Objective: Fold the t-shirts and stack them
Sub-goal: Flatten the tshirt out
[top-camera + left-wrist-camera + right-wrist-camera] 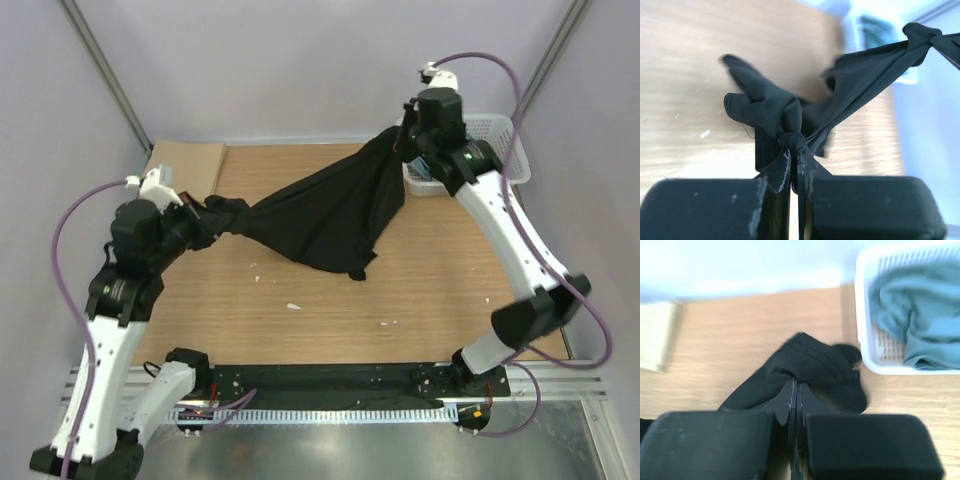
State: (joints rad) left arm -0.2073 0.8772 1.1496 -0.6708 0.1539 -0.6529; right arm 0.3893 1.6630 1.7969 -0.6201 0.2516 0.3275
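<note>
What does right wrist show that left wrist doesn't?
Only right wrist: the blue-grey t-shirt in sharp view, heaped in the white basket, and a pale sheet at the left edge. Left wrist catches that basket only as a blur.
Only left wrist: the black t-shirt strung taut from the left hand to a bunched far end at upper right.
Both: black cloth pinched in a shut hand, the right hand included, over the wooden table.

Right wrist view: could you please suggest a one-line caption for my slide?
Right fingers pinch a bunched black t-shirt above the wooden table, near a white basket holding blue-grey cloth.
</note>
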